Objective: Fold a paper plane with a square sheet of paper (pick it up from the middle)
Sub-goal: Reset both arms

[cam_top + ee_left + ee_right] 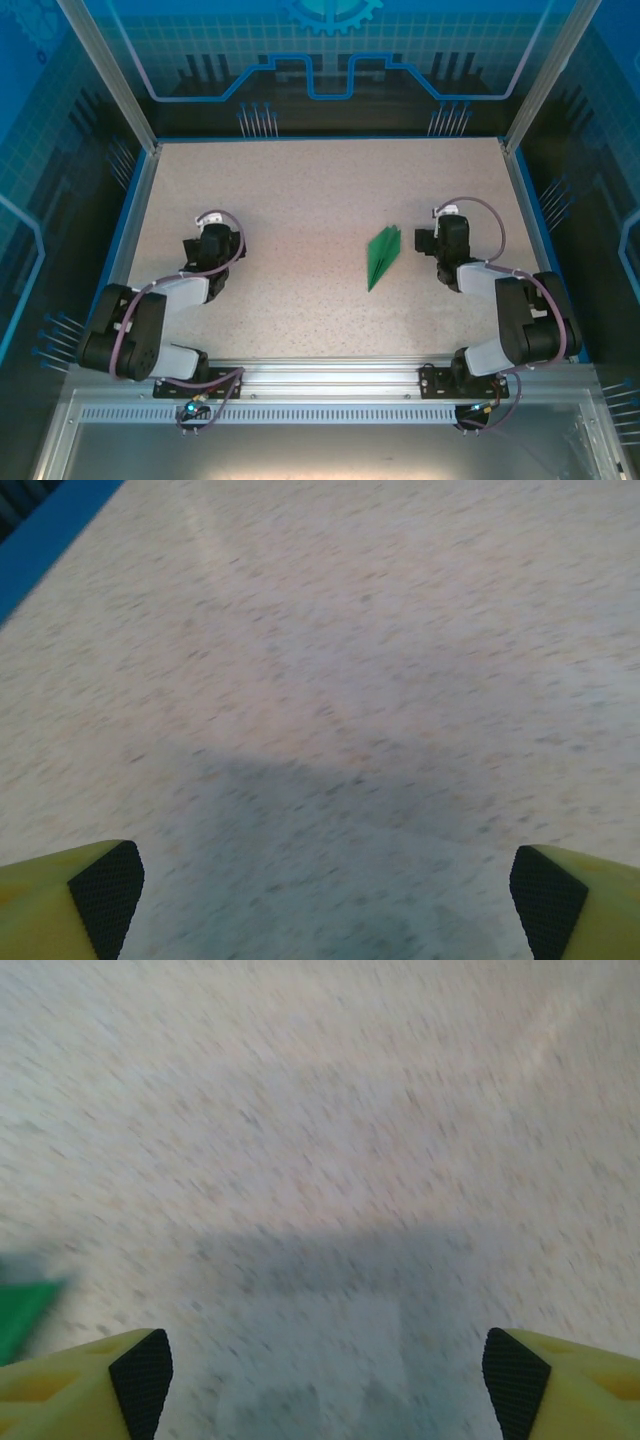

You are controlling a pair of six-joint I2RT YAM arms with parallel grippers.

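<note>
Top cam, near edge: both arm bases sit on the rail (320,372). The left arm (140,325) and right arm (520,325) are folded back on themselves, wrists out over the table (300,180). Can't read finger state from up there because the wrist housings cover them.

Wrist cams settle it. The left fingers (100,895) are yellow with black pads, spread wide to both bottom corners, holding nothing, with speckled table below. The right fingers (140,1370) are the same: released, spread wide, nothing gripped. Both wrist views are blurred.

The paper plane (384,256) is green, slim and layered. It lies flat on the table right of centre, nose toward the near edge and wider tail toward the far side. It sits just left of the right wrist, apart from it and not touching, and well apart from the left arm.

Right wrist cam catches a blurred corner of the paper plane (25,1310) at the frame's left edge, outside the left-hand finger, not in the gap. Left wrist cam has a blue border strip (50,525) at upper left. Top cam puts that strip along the table's sides and far edge.
</note>
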